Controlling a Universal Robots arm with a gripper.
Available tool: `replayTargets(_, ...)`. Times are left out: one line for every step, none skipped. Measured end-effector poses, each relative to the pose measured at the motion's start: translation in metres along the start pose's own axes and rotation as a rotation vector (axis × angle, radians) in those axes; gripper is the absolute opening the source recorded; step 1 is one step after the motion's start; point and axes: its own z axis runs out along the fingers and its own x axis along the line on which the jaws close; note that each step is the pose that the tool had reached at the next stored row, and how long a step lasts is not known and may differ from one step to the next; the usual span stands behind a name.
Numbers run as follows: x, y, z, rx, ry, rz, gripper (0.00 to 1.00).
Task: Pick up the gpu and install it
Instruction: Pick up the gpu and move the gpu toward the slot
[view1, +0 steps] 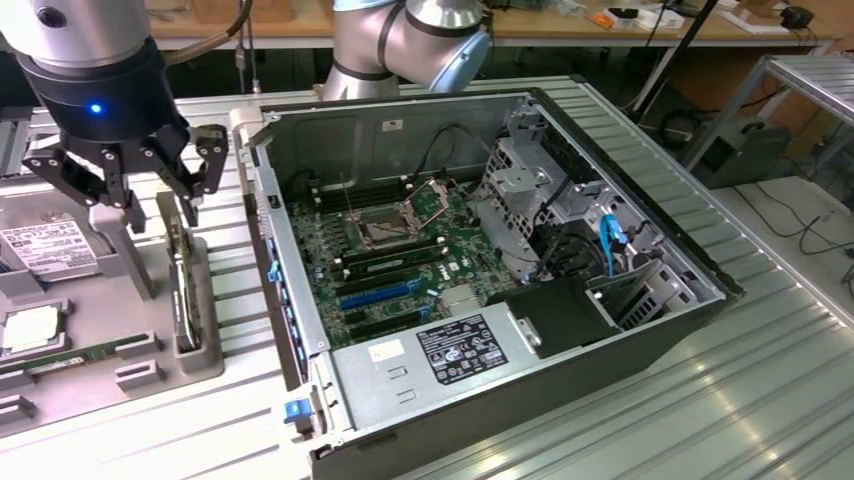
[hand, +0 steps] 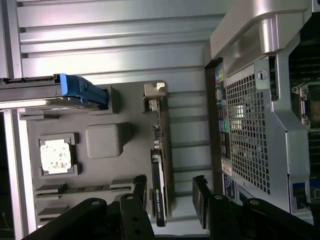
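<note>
The gpu (view1: 183, 285) stands on edge in a slot of the grey parts tray (view1: 147, 375), at the exterior view's left of the open computer case (view1: 534, 330). In the wrist view the gpu (hand: 160, 165) is a slim dark strip with a pale bracket end. My gripper (view1: 147, 195) hangs just above the card's far end. It is open, and in the wrist view the gripper (hand: 170, 192) has one black finger on each side of the card without touching it. Nothing is held.
The tray also holds a hard drive (view1: 47, 250) with a white label, a processor (view1: 30, 330) and a memory stick (view1: 74, 352). The motherboard (view1: 387, 250) lies bare inside the case, with blue slots (view1: 380, 295). Ribbed metal table (view1: 747, 360) surrounds everything.
</note>
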Motion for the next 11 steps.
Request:
replayTargets(0.0, -0.0003, 0.0012, 0.0, -0.0001, 0.0, 0.5)
replayTargets(0.0, -0.0004, 0.0021, 0.0, -0.0002, 0.0, 0.5)
replayTargets(0.0, -0.0007, 0.0037, 0.0, -0.0002, 0.0, 0.5)
replayTargets(0.0, -0.001, 0.0062, 0.0, -0.0004, 0.0, 0.5)
replayTargets(0.0, -0.0012, 0.0084, -0.0001, -0.0005, 0.0, 0.5)
replayTargets(0.0, -0.0013, 0.0098, -0.0001, -0.0006, 0.0, 0.5)
replayTargets(0.0, -0.0015, 0.0116, -0.0001, -0.0006, 0.0, 0.5)
replayTargets(0.0, -0.0017, 0.0133, -0.0001, -0.0006, 0.0, 0.5)
replayTargets(0.0, -0.0018, 0.015, -0.0001, -0.0006, 0.0, 0.5)
replayTargets(0.0, -0.0019, 0.0157, 0.0, -0.0005, 0.0, 0.5)
replayTargets(0.0, -0.0019, 0.0163, 0.0, -0.0005, 0.0, 0.5)
